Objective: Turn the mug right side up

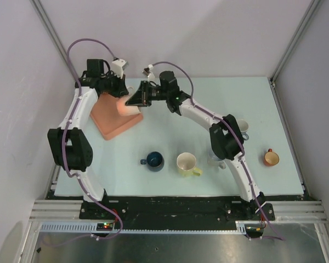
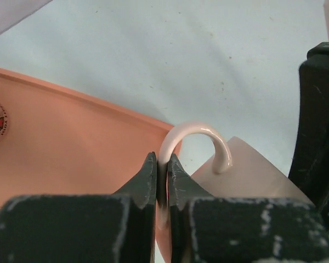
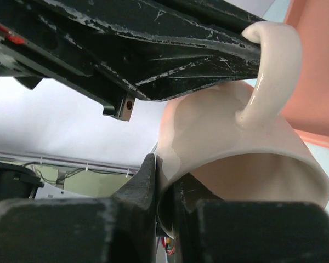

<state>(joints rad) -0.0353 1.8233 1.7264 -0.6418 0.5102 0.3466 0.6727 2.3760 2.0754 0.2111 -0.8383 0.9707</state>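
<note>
A pale pink mug is held in the air over the near right corner of the salmon tray, tilted on its side. My left gripper is shut on the mug's handle. My right gripper is shut on the mug's rim, one finger inside and one outside the wall. In the right wrist view the mug's opening faces down toward the camera and the handle points up, pinched by the left gripper's fingers. In the top view both grippers meet at the mug, left and right.
A dark blue mug, a yellow mug, an orange mug and a white mug stand upright on the pale table. Another mug is partly hidden under the right arm. Walls close in left, right and back.
</note>
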